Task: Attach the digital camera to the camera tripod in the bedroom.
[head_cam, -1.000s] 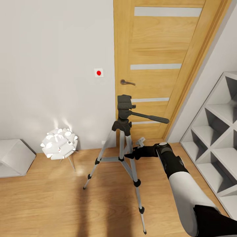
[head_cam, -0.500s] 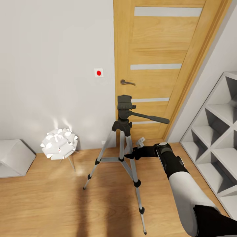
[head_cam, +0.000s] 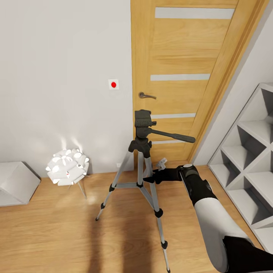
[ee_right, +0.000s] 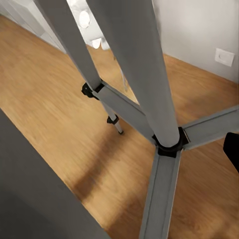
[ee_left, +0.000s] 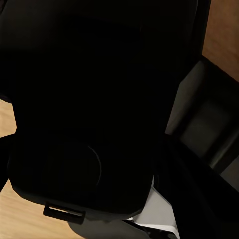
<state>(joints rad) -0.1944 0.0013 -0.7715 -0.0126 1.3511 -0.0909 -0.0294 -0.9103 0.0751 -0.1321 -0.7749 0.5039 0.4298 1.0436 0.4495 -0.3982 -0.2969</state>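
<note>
in front of the wooden door (head_cam: 178,76) stands the camera tripod (head_cam: 142,159), its head bare. the right gripper (head_cam: 148,179) sits against the legs beside the centre brace; whether its jaws grip a leg i cannot tell. the move is best made gently, so the tripod stays upright. right of the door, the white cube shelves (head_cam: 250,159) look empty.

The right arm (head_cam: 212,223), at the lower right of the head view, has a smooth white forearm shell between glossy black sections: a dark elbow cover at the frame's corner and a rounded black wrist housing. A slim black gripper (head_cam: 148,179) continues from it.
</note>
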